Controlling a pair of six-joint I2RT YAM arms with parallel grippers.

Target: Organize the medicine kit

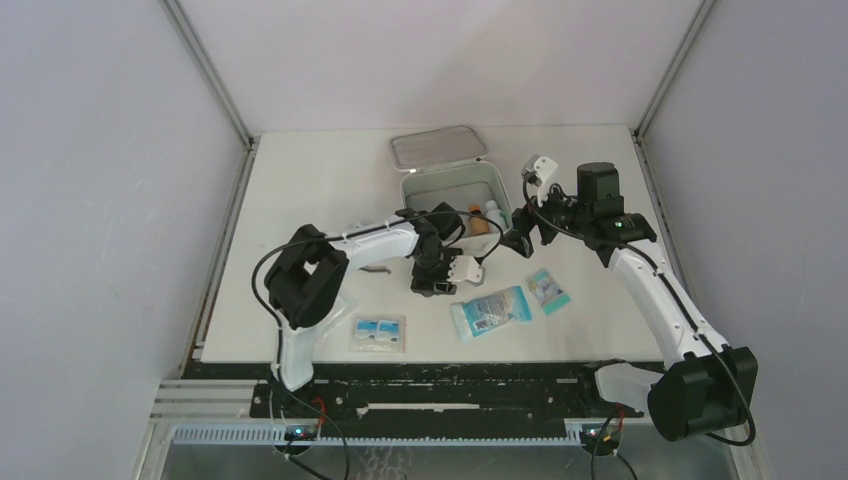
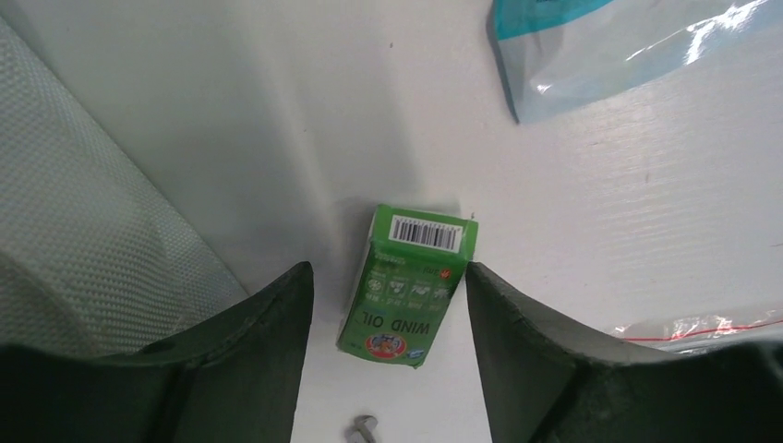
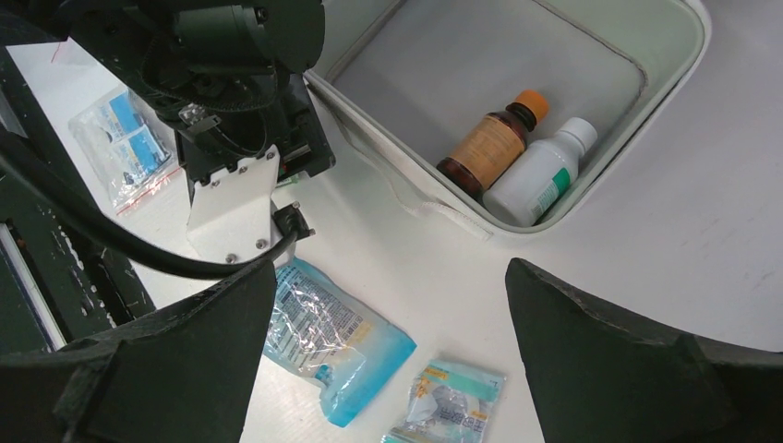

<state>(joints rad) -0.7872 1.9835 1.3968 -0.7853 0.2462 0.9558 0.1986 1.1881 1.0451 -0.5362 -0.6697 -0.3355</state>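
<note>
White tabletop has its widest open stretch on the left, from the case out to the left edge. The medicine kit sits at the far middle, its lid folded back flat to the rear edge. The right gripper hangs off the kit's near right corner with its jaws spread wide and nothing between them. The left gripper is down close against the kit's near wall, its fingers parted either side of a green box lying on the table. Near the front edge lie a blue pouch, a zip bag of sachets and a small packet, each apart from the others. Inside the kit, a brown bottle and a white bottle lie together against the right wall.
</note>
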